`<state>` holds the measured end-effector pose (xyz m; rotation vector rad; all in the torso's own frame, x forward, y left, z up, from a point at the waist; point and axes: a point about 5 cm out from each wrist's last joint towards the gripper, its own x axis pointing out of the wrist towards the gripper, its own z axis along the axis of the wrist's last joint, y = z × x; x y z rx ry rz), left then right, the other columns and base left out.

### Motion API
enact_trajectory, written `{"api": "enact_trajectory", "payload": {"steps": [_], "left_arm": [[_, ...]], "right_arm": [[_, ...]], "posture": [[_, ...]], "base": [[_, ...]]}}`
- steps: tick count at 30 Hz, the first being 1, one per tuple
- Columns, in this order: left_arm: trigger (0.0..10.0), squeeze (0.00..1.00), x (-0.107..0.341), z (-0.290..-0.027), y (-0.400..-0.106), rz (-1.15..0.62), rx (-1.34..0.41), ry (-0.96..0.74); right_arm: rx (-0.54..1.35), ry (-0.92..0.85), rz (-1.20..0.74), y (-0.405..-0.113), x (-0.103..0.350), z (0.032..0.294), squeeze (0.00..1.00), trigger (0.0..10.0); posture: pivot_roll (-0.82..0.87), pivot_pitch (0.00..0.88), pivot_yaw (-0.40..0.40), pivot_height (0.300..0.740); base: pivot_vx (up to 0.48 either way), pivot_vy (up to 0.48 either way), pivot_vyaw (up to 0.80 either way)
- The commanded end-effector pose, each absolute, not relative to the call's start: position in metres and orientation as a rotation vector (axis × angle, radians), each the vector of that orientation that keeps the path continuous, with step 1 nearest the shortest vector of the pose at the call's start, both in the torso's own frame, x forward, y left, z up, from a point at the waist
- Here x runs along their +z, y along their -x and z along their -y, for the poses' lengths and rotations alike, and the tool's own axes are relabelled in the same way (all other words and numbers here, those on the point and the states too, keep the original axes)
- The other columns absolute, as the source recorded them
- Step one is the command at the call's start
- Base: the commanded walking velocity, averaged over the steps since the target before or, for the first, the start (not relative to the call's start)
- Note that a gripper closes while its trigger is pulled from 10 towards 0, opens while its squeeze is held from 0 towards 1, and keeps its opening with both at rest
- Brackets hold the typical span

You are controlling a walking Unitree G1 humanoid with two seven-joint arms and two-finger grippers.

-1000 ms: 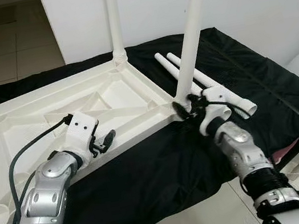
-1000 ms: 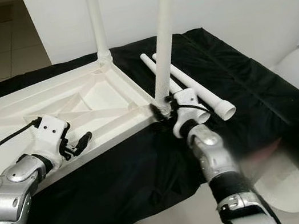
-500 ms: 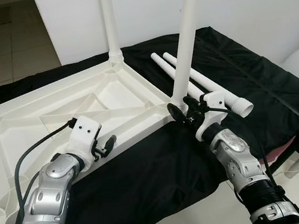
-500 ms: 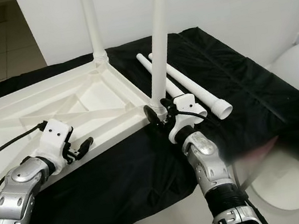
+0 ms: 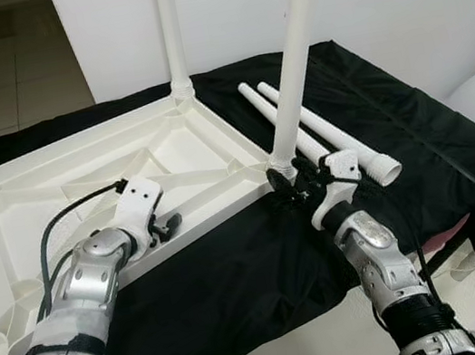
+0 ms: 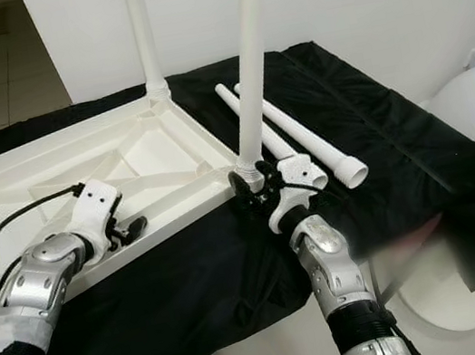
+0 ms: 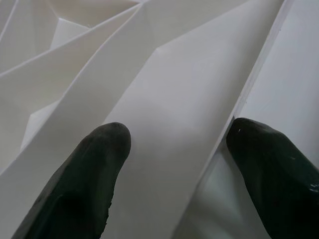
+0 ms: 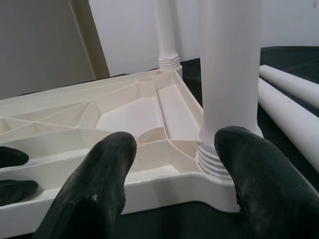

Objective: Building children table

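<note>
The inverted table top (image 5: 83, 186) lies on the black cloth (image 5: 237, 279). My left gripper (image 5: 165, 228) straddles its near rim, fingers wide. My right gripper (image 5: 290, 188), fingers wide, flanks the near-corner leg (image 5: 292, 67); a sideways nudge could unseat it.

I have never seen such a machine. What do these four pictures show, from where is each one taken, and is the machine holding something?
This is a humanoid robot with two silver arms, each ending in a claw of two black fingers. The two wide pictures come from cameras in its head, looking down. The two close pictures come from cameras on its wrists.

On a black cloth lies a white table top, upside down, with two legs already standing in its corners. Two spare legs lie beside it.

The left claw is open around the table top's near edge. The right claw is open at the base of the nearer standing leg. Neither one grips anything.
</note>
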<state>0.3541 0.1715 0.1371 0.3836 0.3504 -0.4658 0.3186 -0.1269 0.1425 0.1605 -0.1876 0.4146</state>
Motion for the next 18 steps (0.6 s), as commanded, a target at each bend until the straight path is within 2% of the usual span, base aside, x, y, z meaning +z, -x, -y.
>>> {"api": "enact_trajectory", "payload": {"steps": [1,8,10,11,12,14,15,18], "left_arm": [[10.0,0.00,0.134,-0.184,-0.357,-0.373,-0.320,-0.424],[10.0,0.00,0.123,-0.185,-0.362,-0.457,-0.321,-0.460],[9.7,0.00,0.122,-0.184,-0.362,-0.465,-0.320,-0.446],[4.5,0.00,0.122,-0.183,-0.363,-0.467,-0.320,-0.435],[2.5,0.00,0.123,-0.182,-0.364,-0.462,-0.329,-0.425],[2.5,0.00,0.123,-0.182,-0.365,-0.461,-0.333,-0.424],[0.0,0.00,0.123,-0.181,-0.365,-0.461,-0.344,-0.417],[0.0,0.00,0.124,-0.181,-0.366,-0.462,-0.347,-0.418]], "right_arm": [[0.404,-0.158,0.177,-0.317,0.140,0.128,0.00,10.0],[0.386,-0.156,0.183,-0.319,0.142,0.129,0.00,10.0],[0.383,-0.156,0.186,-0.319,0.142,0.130,0.00,10.0],[0.379,-0.152,0.186,-0.319,0.142,0.131,0.00,10.0],[0.375,-0.149,0.185,-0.319,0.142,0.131,0.00,10.0],[0.374,-0.148,0.184,-0.319,0.141,0.132,0.00,10.0],[0.373,-0.145,0.182,-0.318,0.141,0.131,0.00,10.0],[0.372,-0.143,0.181,-0.318,0.140,0.132,0.00,10.0]], "posture": [[-0.03,0.025,0.002,0.740],[-0.04,0.018,0.015,0.740],[-0.04,0.018,0.015,0.740],[-0.04,0.015,0.015,0.740],[-0.05,0.015,0.018,0.740],[-0.05,0.015,0.018,0.740],[-0.05,0.014,0.019,0.740],[-0.05,0.014,0.020,0.740]], "base": [[0.000,0.000,0.00],[0.000,0.000,0.00],[0.000,0.000,0.00],[0.000,0.000,0.00],[0.000,0.000,0.00],[0.000,0.000,0.00],[0.000,0.000,0.00],[0.000,0.000,0.00]]}}
